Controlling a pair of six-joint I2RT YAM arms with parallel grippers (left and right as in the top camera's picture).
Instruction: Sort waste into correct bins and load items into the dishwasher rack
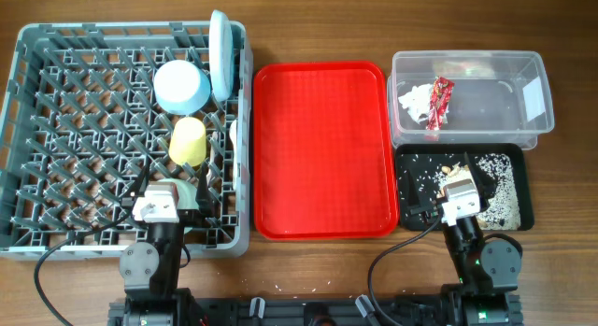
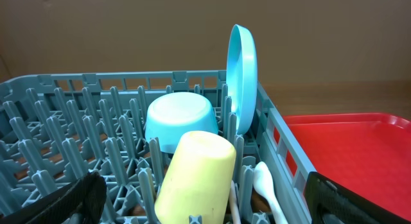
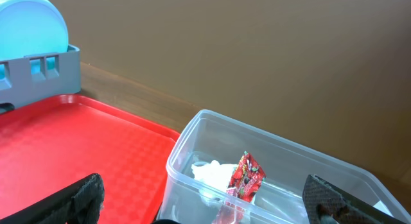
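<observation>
**Rack Loaded, Waste Binned**

The grey dishwasher rack held one light blue plate on edge, one blue bowl, one yellow cup and one white spoon. The clear tub held one napkin and one red wrapper. Rice scraps speckled the black tray. The left gripper and right gripper had jaws spread, empty.

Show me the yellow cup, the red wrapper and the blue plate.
yellow cup (image 2: 196, 176), left wrist view, side wall.
red wrapper (image 1: 439, 102), overhead view, its middle.
blue plate (image 2: 243, 76), left wrist view, its middle.

Wooden table with grey rack, red tray, clear tub, black tray.
</observation>
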